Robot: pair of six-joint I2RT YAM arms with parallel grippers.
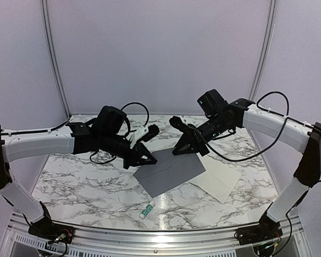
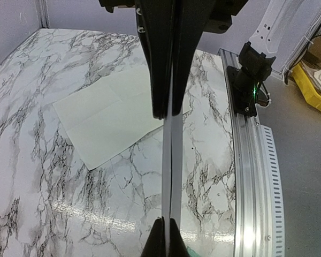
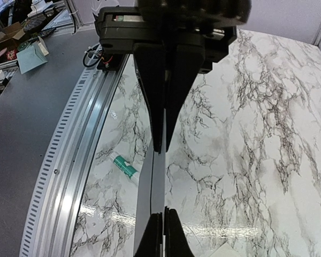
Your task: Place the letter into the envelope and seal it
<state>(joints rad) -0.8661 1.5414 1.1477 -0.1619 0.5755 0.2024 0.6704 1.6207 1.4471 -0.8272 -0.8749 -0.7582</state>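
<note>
Top external: left end effector [image 1: 145,159], right end effector [image 1: 189,150] grip envelope [image 1: 171,172] (letter [image 1: 219,180] beside).

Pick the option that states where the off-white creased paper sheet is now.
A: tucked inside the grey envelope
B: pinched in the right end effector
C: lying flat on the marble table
C: the off-white creased paper sheet lies flat on the marble table, while the left end effector and right end effector each pinch the flat grey paper envelope.
</note>
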